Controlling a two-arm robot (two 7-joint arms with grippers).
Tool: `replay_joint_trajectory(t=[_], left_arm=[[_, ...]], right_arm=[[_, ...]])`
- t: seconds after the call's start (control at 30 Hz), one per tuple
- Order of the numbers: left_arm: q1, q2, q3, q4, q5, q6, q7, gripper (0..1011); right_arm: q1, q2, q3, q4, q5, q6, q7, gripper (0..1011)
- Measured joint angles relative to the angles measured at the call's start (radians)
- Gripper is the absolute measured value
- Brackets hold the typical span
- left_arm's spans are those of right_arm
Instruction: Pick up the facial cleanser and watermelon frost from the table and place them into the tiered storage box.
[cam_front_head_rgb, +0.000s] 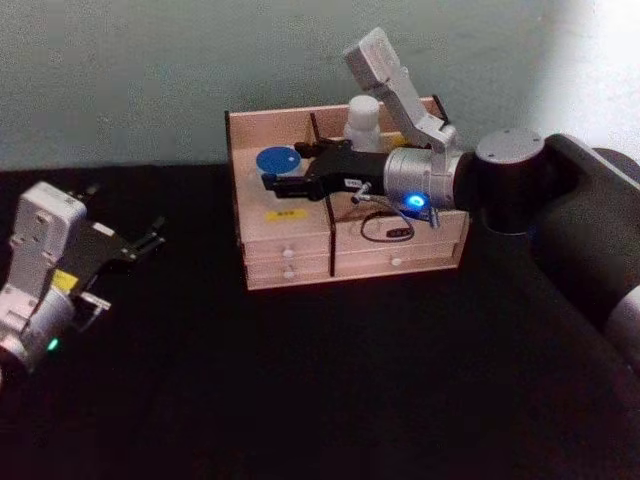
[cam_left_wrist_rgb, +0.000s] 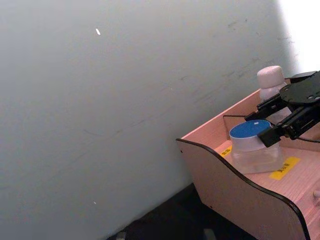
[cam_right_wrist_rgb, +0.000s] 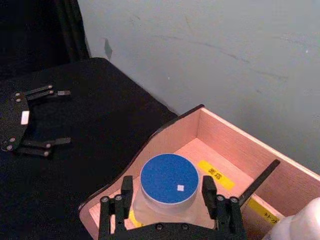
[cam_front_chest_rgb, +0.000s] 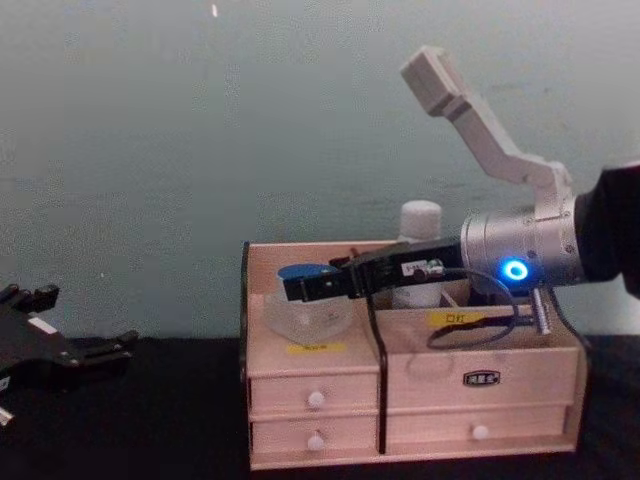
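Head view: right gripper (cam_front_head_rgb: 285, 167) reaches over the tiered storage box (cam_front_head_rgb: 290, 258), fingers around the watermelon frost (cam_front_head_rgb: 277, 160) in its left compartment; facial cleanser (cam_front_head_rgb: 362, 122) stands behind the arm.
Left wrist view: jar sits inside the box, black fingers (cam_left_wrist_rgb: 272, 136) at its sides.
Right wrist view: fingers flank the blue lid closely.
Chest view: left gripper (cam_front_chest_rgb: 105, 348) low at left, spread open.

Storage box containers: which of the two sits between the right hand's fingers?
The watermelon frost, the squat blue-lidded jar, sits between the right hand fingers; the facial cleanser stands apart behind.
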Motion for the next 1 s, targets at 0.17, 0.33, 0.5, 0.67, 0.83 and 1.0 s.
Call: replay_joint_trajectory(t=[0.17, 0.33, 0.5, 0.67, 0.83, 1.0], left_arm=[[0.000, 0.000, 0.000, 0.000, 0.000, 0.000, 0.000, 1001], [0.000, 0.000, 0.000, 0.000, 0.000, 0.000, 0.000, 1001], [0.000, 0.000, 0.000, 0.000, 0.000, 0.000, 0.000, 1001], [0.000, 0.000, 0.000, 0.000, 0.000, 0.000, 0.000, 1001], [0.000, 0.000, 0.000, 0.000, 0.000, 0.000, 0.000, 1001], [0.000, 0.000, 0.000, 0.000, 0.000, 0.000, 0.000, 1001]], right_arm=[[0.000, 0.000, 0.000, 0.000, 0.000, 0.000, 0.000, 992], [-0.001, 0.000, 0.000, 0.000, 0.000, 0.000, 0.000, 1003], [-0.001, 0.001, 0.000, 0.000, 0.000, 0.000, 0.000, 1002], [-0.020, 0.012, 0.010, -0.040, -0.001, -0.003, -0.007, 1002], [-0.075, 0.059, 0.036, -0.166, 0.014, -0.004, -0.017, 1003], [-0.141, 0.127, 0.058, -0.306, 0.043, 0.008, -0.012, 1003]])
